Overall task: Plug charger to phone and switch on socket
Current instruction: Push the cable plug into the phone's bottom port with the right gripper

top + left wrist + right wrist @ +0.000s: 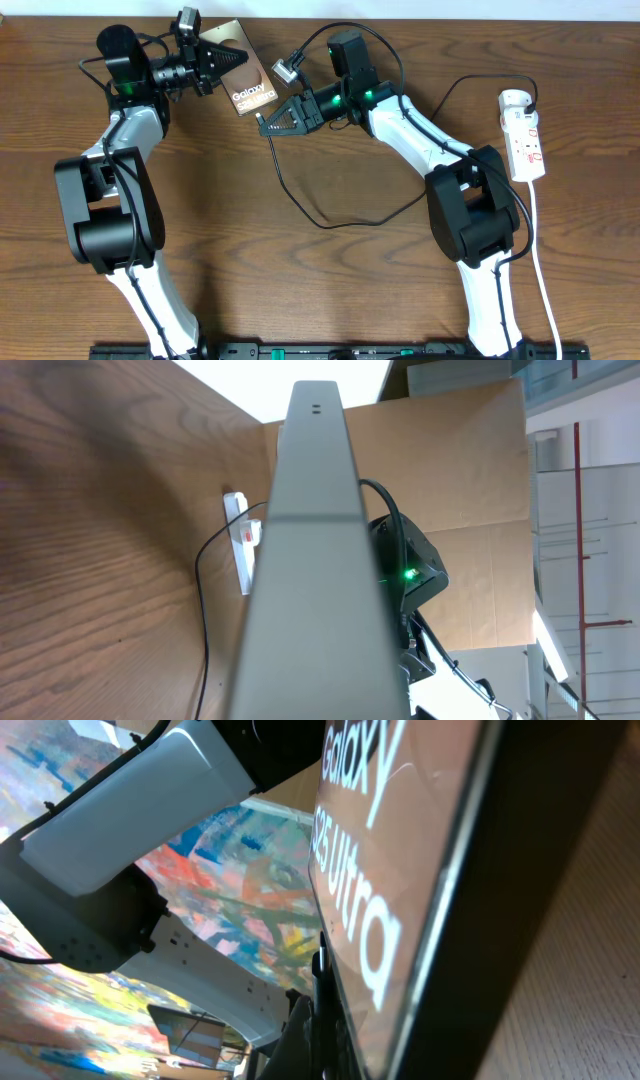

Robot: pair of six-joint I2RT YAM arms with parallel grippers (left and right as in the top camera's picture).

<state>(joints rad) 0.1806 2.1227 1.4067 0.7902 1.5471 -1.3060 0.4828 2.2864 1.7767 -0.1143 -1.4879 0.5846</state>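
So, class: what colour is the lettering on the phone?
White lettering on the phone; best in right wrist view.

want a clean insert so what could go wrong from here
1. The left gripper holds the glossy brown-bronze phone by one end only, so a push from the right gripper could pivot it.
2. The thin black charger cable trails from the right gripper in a slack loop. It may snag and pull the tip off line.

overhead view is bright, even and sharp, with soft shadows on the table [320, 300] beside the arms [110, 220]. left wrist: blown-out white at 12 o'clock, the phone [305, 590] edge at centre blurred. right wrist: lettering soft, pale sheen at 4 o'clock.
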